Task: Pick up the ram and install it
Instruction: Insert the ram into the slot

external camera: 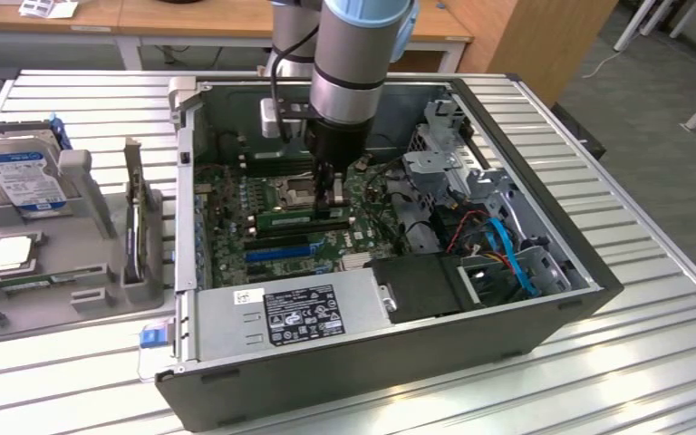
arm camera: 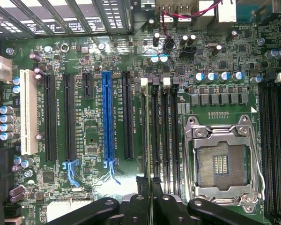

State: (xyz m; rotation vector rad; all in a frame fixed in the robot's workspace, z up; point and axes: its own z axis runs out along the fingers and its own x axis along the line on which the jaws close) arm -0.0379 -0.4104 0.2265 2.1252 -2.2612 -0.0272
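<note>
Centre of the exterior view: 1 arm reaches straight down into an open PC case (external camera: 445, 362) lying on its side on a ribbed metal table (external camera: 638, 362). The pincer (external camera: 330, 192) is low over the motherboard (external camera: 233, 195), just above centre of frame.

Pincer closed on the ram (external camera: 304, 217), gripping its upper edge. The ram is a green stick standing on its long edge, running across the board below the fingers. Cannot tell whether it is seated in a slot or held just over it.

Wrist view: the black fingers of the pincer (arm camera: 151, 187) meet on the ram (arm camera: 149, 140), seen edge-on as a thin line. It lies along the dark memory slots, between the blue slot (arm camera: 107, 117) and the open CPU socket (arm camera: 222, 164).

Lower centre of the exterior view: a grey power supply (external camera: 287, 313) inside the case. At the exterior view's left, well apart from the pincer, a grey tray (external camera: 46, 299) carries a blue-labelled hard drive (external camera: 15, 172) and a square silver chip (external camera: 7, 254).
</note>
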